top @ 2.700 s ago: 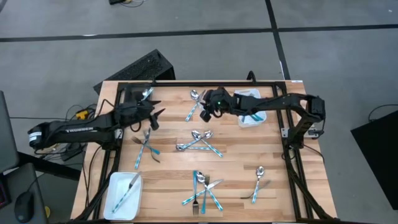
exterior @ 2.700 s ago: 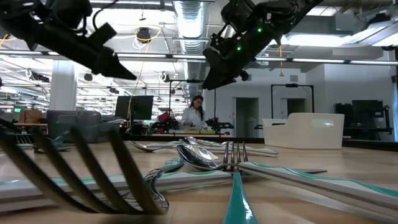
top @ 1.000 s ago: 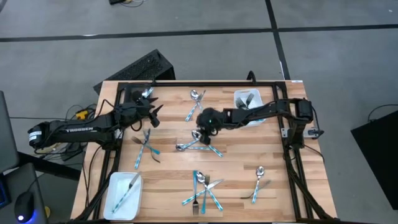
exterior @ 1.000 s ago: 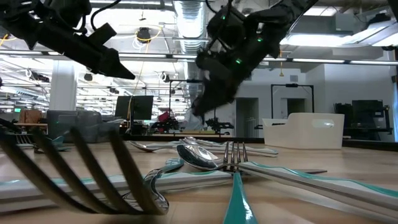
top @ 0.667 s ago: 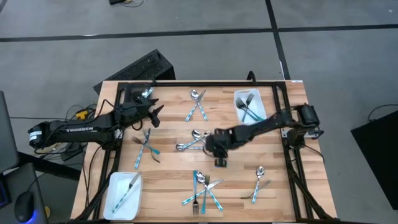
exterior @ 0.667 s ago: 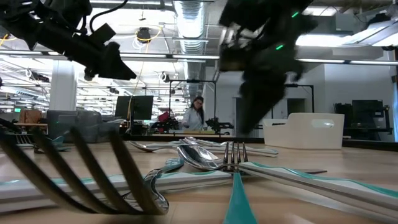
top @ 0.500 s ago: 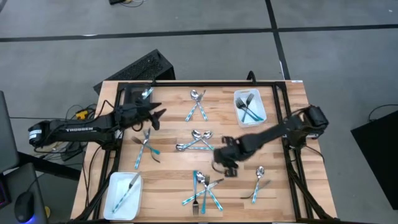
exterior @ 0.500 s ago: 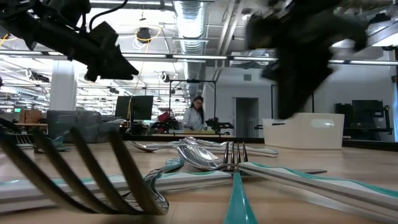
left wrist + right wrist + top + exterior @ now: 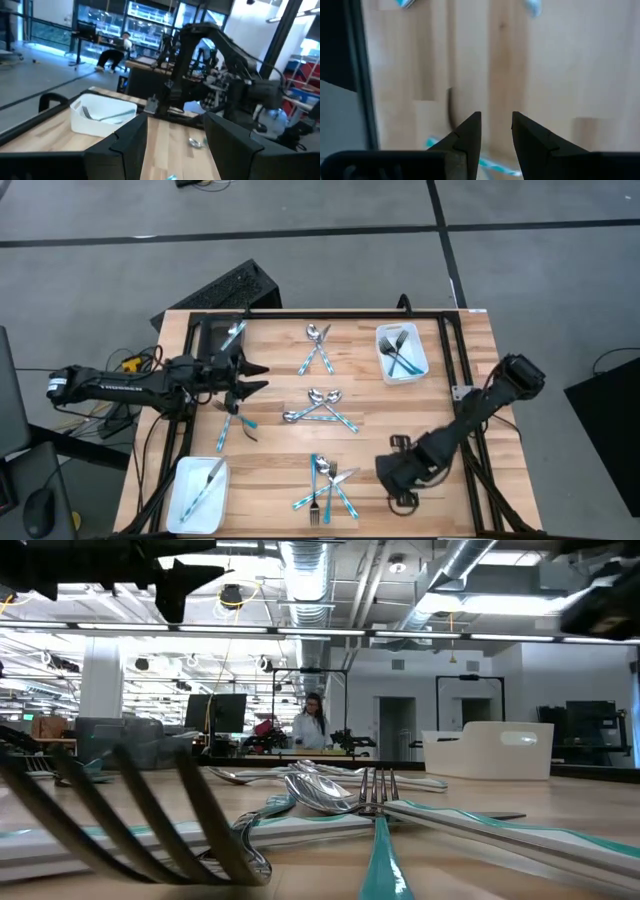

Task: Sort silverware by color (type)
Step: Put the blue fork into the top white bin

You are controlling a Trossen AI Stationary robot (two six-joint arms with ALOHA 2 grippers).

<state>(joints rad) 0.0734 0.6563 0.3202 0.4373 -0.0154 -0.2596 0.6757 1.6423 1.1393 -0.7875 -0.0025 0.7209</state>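
Observation:
Teal-handled silverware lies in crossed clusters on the wooden table: a spoon and a knife at the far middle, several spoons in the centre, forks at the left and a mixed heap at the near middle. My right gripper hangs open, pointing down over the near right of the table. Below it in the right wrist view are a teal handle and a dark metal end. My left gripper stands open and level over the left side, empty.
A white tray at the far right holds forks. Another white tray at the near left holds a knife. A dark grey bin at the far left holds one piece. A black frame runs along the table's edges. A person sits far off.
My right gripper has swung from over the far middle toward the table's near right, turning to point more steeply down, still open and empty. My left gripper has risen, rolled and tipped up to level, shifting a little toward the near edge. No silverware has moved.

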